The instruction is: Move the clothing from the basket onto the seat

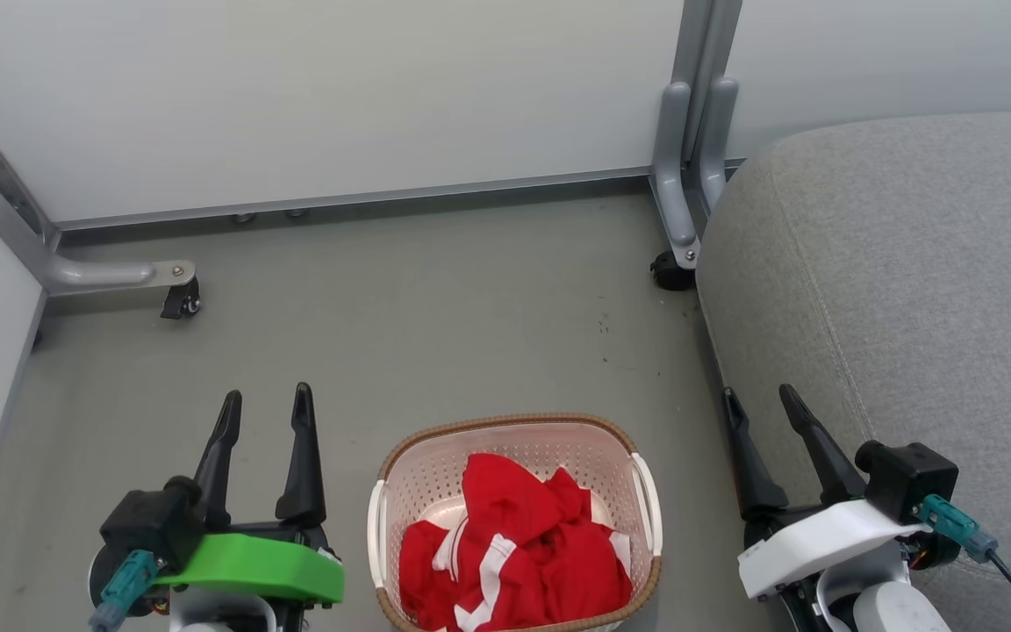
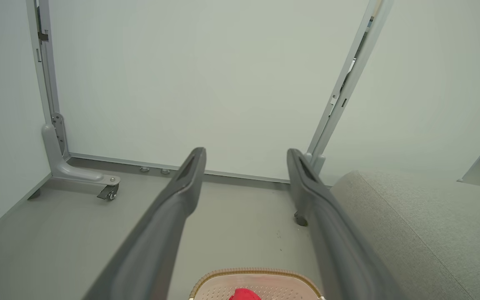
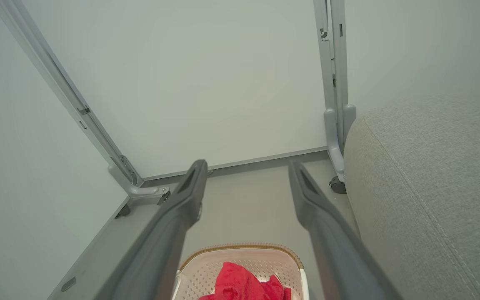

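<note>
Nearest the robot, between its two arms, the basket (image 1: pixel 505 422) stands on the grey floor (image 1: pixel 435 307) with the red, white-striped clothing (image 1: pixel 514 535) heaped inside it. Flanking it, the left end effector (image 1: pixel 267 392) and the right end effector (image 1: pixel 757 391) each have their fingers spread wide, holding nothing and clear of the basket. Beyond, on the right, the grey seat (image 1: pixel 909 290) runs back toward pale wall panels (image 1: pixel 339 96) on wheeled feet.

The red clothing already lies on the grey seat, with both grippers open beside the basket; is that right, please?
Not quite: the head view shows the clothing in the basket, not on the seat. The left gripper and right gripper are indeed open beside it.
</note>
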You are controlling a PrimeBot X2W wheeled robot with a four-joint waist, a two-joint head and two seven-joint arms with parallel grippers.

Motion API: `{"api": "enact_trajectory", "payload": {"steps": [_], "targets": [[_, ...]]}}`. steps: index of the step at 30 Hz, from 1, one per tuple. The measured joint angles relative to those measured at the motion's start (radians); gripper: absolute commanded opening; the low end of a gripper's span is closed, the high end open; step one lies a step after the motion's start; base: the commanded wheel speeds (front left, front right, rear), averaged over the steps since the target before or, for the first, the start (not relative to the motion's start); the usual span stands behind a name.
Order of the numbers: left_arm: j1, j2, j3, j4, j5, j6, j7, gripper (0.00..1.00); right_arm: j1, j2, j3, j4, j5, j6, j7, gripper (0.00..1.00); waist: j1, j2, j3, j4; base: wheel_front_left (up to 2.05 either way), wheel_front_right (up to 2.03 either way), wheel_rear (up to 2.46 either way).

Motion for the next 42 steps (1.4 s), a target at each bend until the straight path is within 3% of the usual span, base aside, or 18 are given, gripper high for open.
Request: {"api": "enact_trajectory", "payload": {"steps": [15,22,28,42], "targets": [[0.005,0.008,-0.024,0.028,0.136,-0.004,-0.033,1.0,0.003,-0.001,0.012,-0.017,-0.152,0.0,-0.034,1.0,0.0,0.0,-0.002,-0.004,0.0,0.0,0.0],[0.018,0.016,-0.032,0.047,0.212,0.013,-0.051,1.0,0.009,-0.002,0.022,-0.017,-0.216,0.0,-0.053,1.0,0.0,0.0,-0.006,-0.007,0.0,0.0,0.0],[0.019,0.015,-0.027,0.051,0.247,0.013,-0.062,1.0,0.015,-0.003,0.007,0.002,-0.174,0.0,-0.064,1.0,0.0,0.0,-0.006,-0.01,0.0,0.0,0.0],[0.03,0.007,-0.028,0.054,0.342,0.009,-0.087,1.0,0.016,-0.003,0.036,0.018,-0.25,0.0,-0.089,1.0,0.0,0.0,-0.01,-0.012,0.0,0.0,0.0]]}}
